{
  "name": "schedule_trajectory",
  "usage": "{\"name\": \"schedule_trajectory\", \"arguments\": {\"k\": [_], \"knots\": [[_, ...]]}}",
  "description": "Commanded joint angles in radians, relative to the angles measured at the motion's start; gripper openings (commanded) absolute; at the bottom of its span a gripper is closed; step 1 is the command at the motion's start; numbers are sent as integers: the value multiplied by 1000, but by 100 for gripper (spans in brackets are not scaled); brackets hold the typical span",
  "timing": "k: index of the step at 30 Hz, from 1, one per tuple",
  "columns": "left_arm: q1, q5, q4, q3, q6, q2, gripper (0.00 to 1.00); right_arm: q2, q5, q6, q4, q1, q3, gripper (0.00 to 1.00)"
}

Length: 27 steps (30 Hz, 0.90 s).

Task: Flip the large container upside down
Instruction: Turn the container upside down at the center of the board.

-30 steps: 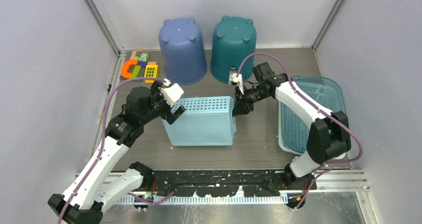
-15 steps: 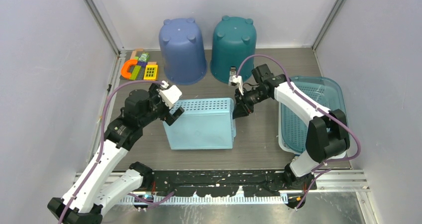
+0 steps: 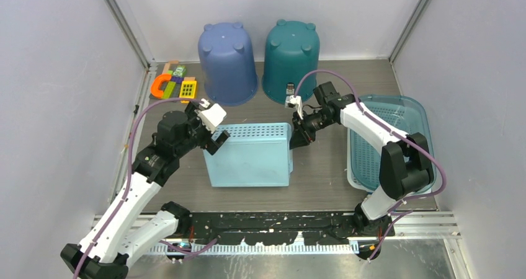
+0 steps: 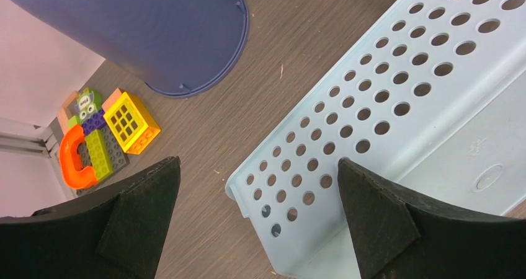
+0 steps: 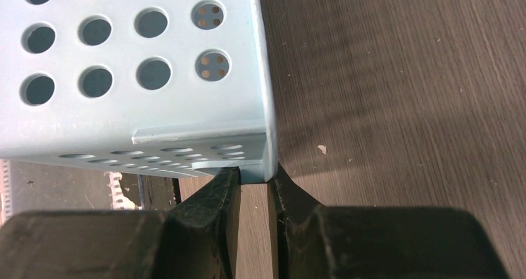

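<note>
The large container (image 3: 251, 158) is a pale blue box with perforated walls, lying in the middle of the table with its solid base facing up and toward the near edge. My right gripper (image 3: 297, 136) is at its right end. In the right wrist view the gripper (image 5: 254, 173) is shut on the corner of the container's (image 5: 136, 62) rim. My left gripper (image 3: 214, 137) hovers over the far left corner, open. In the left wrist view the gripper (image 4: 257, 162) straddles that corner of the container (image 4: 403, 105) without touching it.
Two upturned buckets stand at the back, one blue (image 3: 227, 62) and one teal (image 3: 291, 59). A teal perforated basket (image 3: 414, 115) sits upright at the right. Toy blocks (image 3: 173, 84) lie at the back left, also seen as blocks (image 4: 105, 136) beside the left fingers.
The container has tipped slightly further toward the back in the right gripper's hold. The left gripper has drifted a little to the left, still open.
</note>
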<state>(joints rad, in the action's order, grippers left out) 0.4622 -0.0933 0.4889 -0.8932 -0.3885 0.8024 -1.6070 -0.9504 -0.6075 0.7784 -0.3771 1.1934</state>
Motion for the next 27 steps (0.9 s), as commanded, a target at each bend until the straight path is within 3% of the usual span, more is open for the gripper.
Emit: {"name": "schedule_trajectory", "arguments": {"k": [1,27], "knots": [[-8,16,-46,9,19,7,99,3,-22,45,-62,4,-13,1],[-22,25,-58,10,29,12,99,-71,-43,237,-233,23,-60,1]]}}
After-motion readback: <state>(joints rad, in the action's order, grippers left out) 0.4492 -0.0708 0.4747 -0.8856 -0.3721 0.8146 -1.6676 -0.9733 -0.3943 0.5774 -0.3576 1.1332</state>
